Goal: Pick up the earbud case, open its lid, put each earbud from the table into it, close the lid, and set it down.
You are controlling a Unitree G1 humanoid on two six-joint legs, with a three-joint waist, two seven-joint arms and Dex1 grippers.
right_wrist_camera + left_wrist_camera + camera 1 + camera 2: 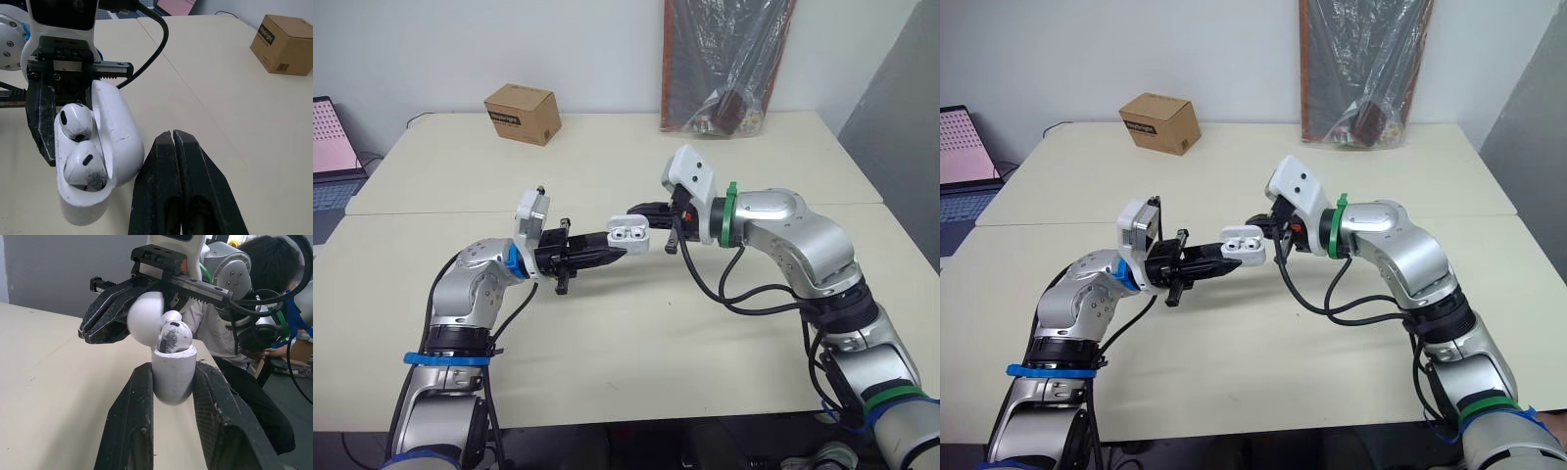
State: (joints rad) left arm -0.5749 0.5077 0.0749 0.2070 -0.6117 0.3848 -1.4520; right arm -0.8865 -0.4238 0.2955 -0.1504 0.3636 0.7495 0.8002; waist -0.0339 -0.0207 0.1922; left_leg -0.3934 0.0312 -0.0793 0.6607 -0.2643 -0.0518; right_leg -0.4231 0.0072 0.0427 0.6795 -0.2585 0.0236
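The left tool (617, 251), forearm reaching inward, clamps the earbud case (172, 377) by its base, above the surface (705, 323). The right wrist view shows both earbuds (76, 121) seated in the case and the lid (120, 132) hinged open. The right tool (172, 139), fingers pressed together, sits just beside the lid. Beyond the case, bare surface runs to a cardboard box (522, 114).

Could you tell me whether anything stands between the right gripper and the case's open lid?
Nothing visible does. The right gripper, fingers shut, sits right beside the open lid of the earbud case, which the left gripper holds with both earbuds seated inside.
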